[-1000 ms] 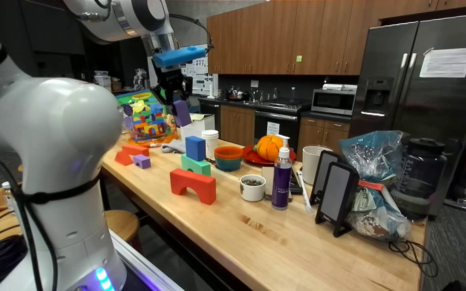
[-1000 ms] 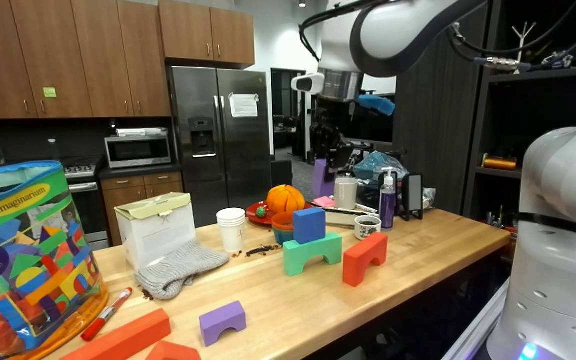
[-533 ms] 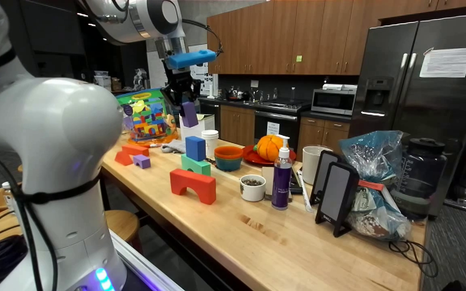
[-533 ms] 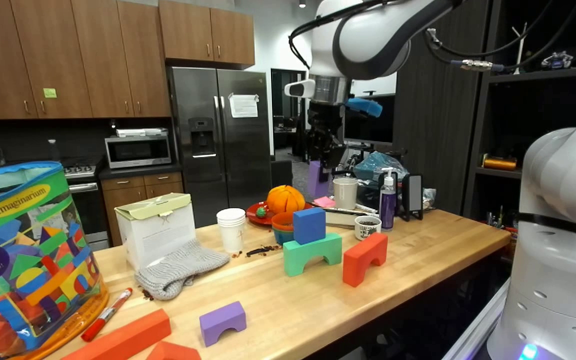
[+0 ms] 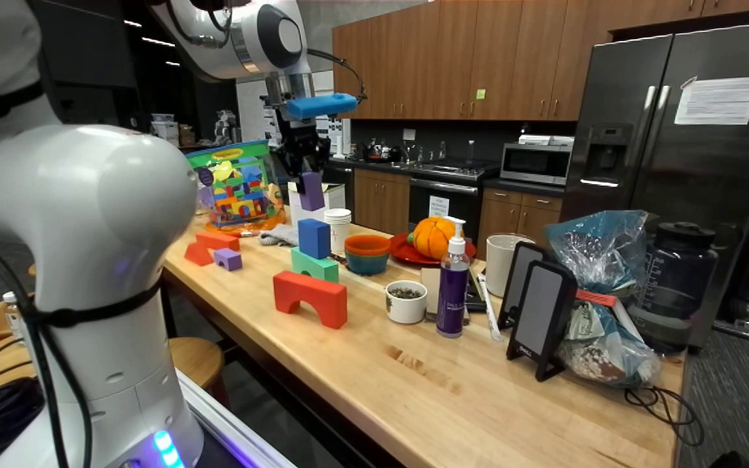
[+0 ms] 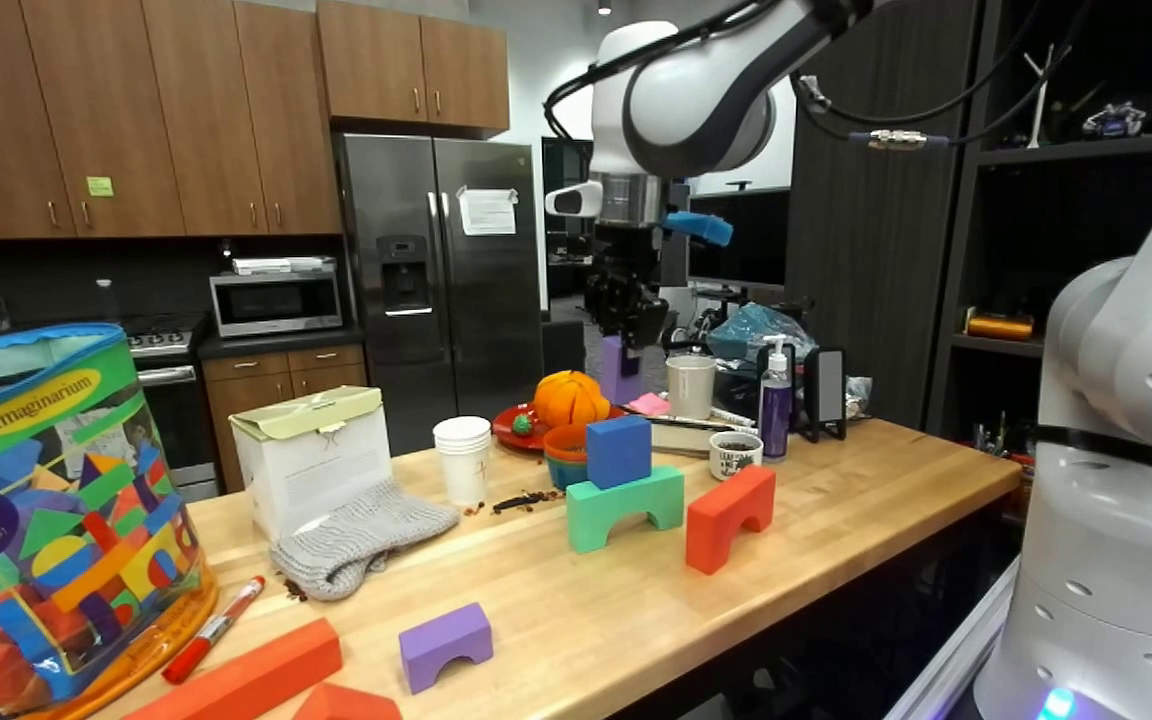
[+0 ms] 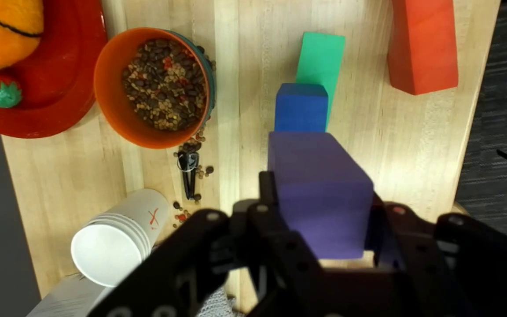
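A purple block is pinched between the two dark fingers of my gripper, which is shut on it. Both exterior views show the block hanging upright under the gripper, above the table. A blue block rests on top of a green arch. In the wrist view the held block covers the lower part of the blue block and of the green arch; how far it hangs above them I cannot tell. Close beside the green arch stands a red arch.
Stacked bowls of seeds and a red plate with a stuffed pumpkin lie behind the arches. Paper cups, a white box, a small purple arch, a block bag and a pump bottle share the table.
The gripper has carried the purple block sideways, rightward in one exterior picture and leftward in the other, and slightly down. The blocks on the table have stayed put.
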`<action>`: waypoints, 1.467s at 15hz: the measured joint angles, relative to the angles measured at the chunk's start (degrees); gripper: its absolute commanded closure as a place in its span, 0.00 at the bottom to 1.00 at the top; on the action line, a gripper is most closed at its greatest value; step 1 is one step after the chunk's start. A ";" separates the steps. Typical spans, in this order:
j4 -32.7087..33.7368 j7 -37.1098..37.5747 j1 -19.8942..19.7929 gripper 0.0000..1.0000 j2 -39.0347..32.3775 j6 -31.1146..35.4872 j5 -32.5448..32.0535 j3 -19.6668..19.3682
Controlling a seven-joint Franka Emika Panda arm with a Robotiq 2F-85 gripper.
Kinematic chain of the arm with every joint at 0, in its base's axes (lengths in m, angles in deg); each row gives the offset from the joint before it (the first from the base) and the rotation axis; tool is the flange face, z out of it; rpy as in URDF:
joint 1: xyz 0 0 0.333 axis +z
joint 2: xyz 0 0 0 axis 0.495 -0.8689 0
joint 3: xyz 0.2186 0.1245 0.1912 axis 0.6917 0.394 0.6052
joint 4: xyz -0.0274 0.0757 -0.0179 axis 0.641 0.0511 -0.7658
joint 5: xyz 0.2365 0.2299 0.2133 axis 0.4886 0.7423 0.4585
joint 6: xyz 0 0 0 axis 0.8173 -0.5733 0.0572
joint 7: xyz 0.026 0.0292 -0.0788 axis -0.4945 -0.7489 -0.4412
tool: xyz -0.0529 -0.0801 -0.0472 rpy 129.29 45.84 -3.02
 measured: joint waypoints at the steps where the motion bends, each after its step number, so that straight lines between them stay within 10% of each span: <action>1: 0.54 -0.27 -0.08 0.83 -0.89 0.03 0.06 0.12; 22: 1.18 -0.46 -2.16 0.83 -4.75 2.58 1.12 2.35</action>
